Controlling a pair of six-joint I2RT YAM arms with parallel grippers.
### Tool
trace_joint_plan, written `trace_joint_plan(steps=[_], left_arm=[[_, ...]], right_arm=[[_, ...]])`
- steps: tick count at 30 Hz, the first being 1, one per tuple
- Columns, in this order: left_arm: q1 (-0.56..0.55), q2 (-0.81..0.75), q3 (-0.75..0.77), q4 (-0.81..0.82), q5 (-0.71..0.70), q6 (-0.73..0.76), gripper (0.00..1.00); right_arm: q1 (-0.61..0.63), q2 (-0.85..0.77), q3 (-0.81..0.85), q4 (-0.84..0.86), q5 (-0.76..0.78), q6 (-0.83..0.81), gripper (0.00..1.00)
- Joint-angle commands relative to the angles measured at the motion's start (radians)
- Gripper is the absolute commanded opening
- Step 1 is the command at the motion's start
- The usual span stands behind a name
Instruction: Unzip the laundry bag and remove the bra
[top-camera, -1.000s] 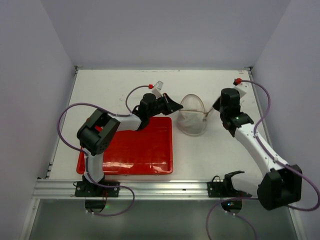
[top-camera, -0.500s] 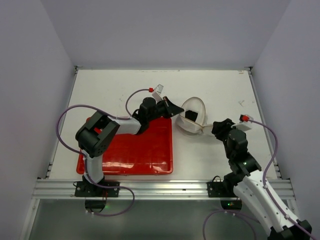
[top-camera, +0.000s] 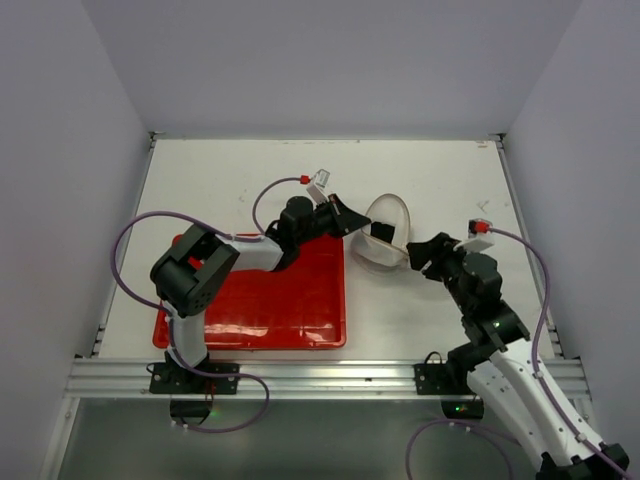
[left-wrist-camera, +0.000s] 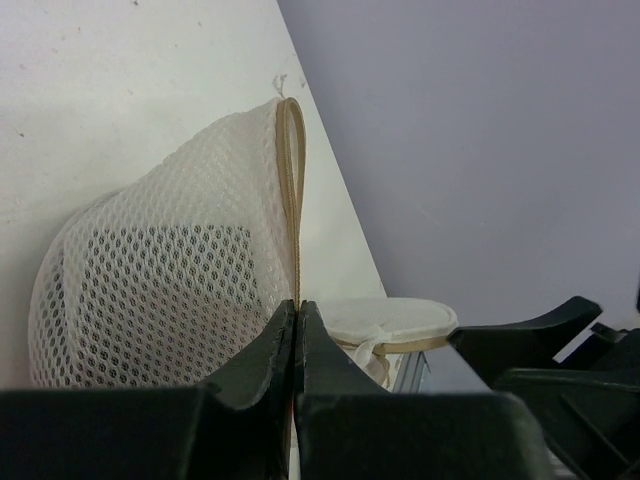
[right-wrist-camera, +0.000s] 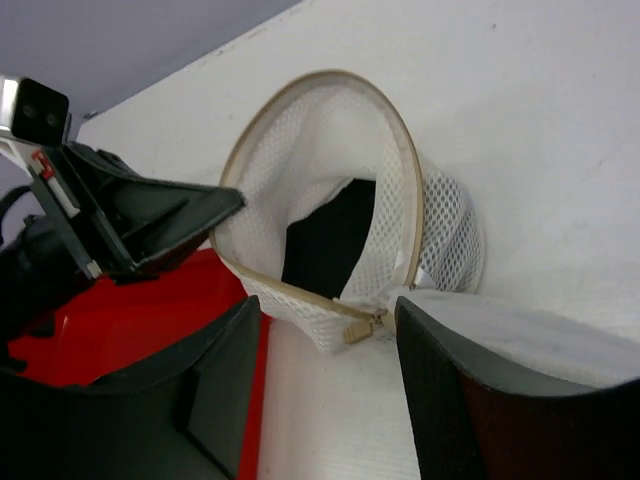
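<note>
The laundry bag (top-camera: 398, 214) stands tilted on its edge to the right of the red tray, its zip undone and its round mouth (right-wrist-camera: 330, 190) open toward my right wrist. The black bra (right-wrist-camera: 335, 238) lies inside it and also shows from above (top-camera: 381, 233). My left gripper (top-camera: 354, 224) is shut on the bag's beige zip rim (left-wrist-camera: 293, 200), holding it up. My right gripper (right-wrist-camera: 330, 350) is open just in front of the mouth, its fingers on either side of the beige zip pull (right-wrist-camera: 358, 331) and touching nothing. The unzipped mesh flap (right-wrist-camera: 520, 330) lies by its right finger.
The red tray (top-camera: 260, 310) lies to the left of the bag under the left arm. Purple walls close in the table at the back and sides. A metal rail with the arm bases runs along the near edge (top-camera: 330, 375).
My right arm swung from the bag's far right side round to its near side and its jaws opened. The bag has tipped up with its mouth open, and the bra now shows.
</note>
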Motion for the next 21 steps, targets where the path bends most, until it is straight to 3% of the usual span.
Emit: trace_joint_plan(steps=[1,5,8,12,16,21], left_arm=[[0.005,-0.022,0.012,0.036,-0.026,0.049,0.00],[0.016,-0.019,0.013,0.033,-0.017,0.051,0.00],[0.019,-0.022,0.013,0.033,-0.011,0.051,0.00],[0.023,-0.025,0.015,0.028,-0.003,0.052,0.00],[0.026,-0.028,0.016,0.008,0.008,0.063,0.00],[0.026,-0.013,0.035,0.010,0.052,0.064,0.00]], right_arm=[[0.001,0.024,0.133,0.001,0.071,-0.136,0.58],[-0.002,0.118,0.242,0.028,0.284,-0.245,0.50],[-0.019,0.254,0.299,-0.036,0.317,-0.259,0.46],[-0.036,0.302,0.230,-0.123,0.176,-0.168,0.43],[-0.036,0.150,0.031,-0.035,0.076,-0.105,0.42],[-0.036,0.155,0.024,-0.025,0.023,-0.122,0.47]])
